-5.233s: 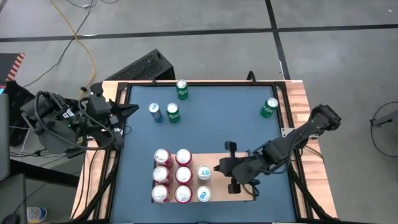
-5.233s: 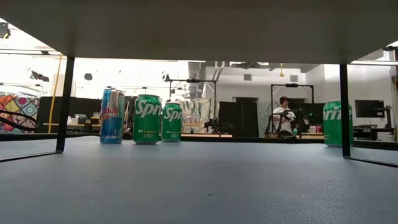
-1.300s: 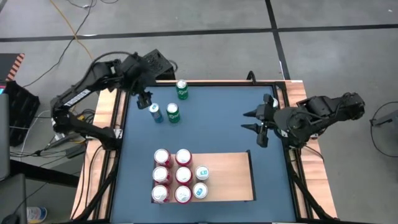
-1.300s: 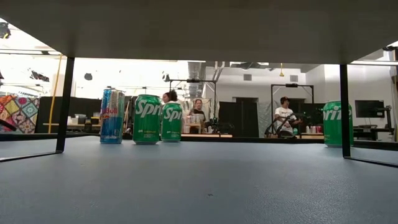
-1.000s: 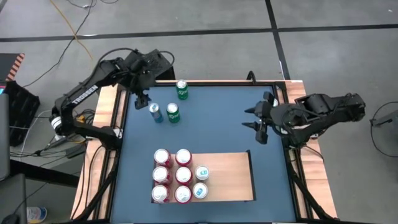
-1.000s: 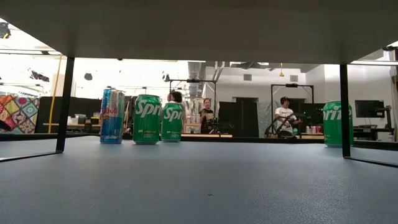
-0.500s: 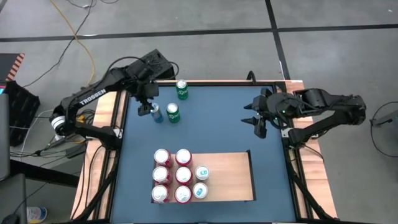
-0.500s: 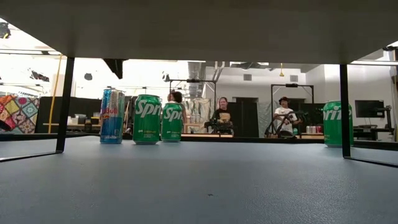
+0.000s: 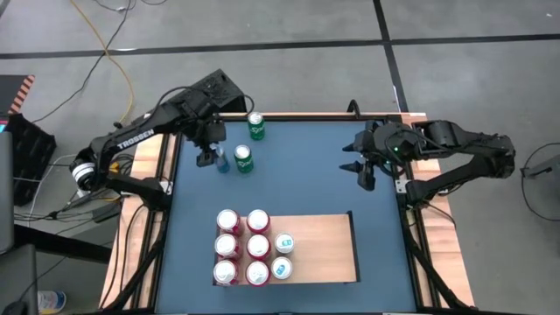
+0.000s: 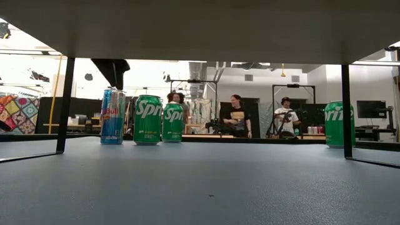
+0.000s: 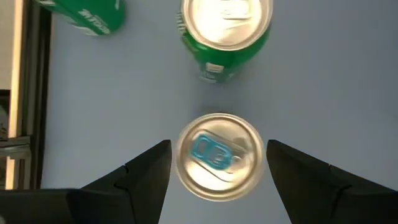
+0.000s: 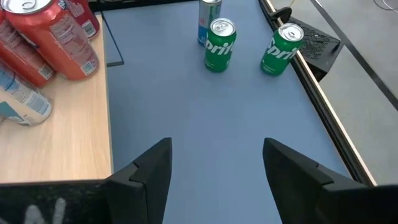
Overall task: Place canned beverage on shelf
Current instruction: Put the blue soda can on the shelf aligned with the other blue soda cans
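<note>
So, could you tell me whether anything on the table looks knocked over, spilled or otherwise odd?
Nothing stands out: the cans on the shelf and the loose cans, including the blue can between the left gripper's open fingers, all stand upright.

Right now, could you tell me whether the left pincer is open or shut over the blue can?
Open. In the left wrist view the left pincer has its two fingers spread on either side of the upright Red Bull can, with gaps showing.

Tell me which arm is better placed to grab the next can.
Left: its open tool hangs directly over the Red Bull can. The right tool is open above bare table.
</note>
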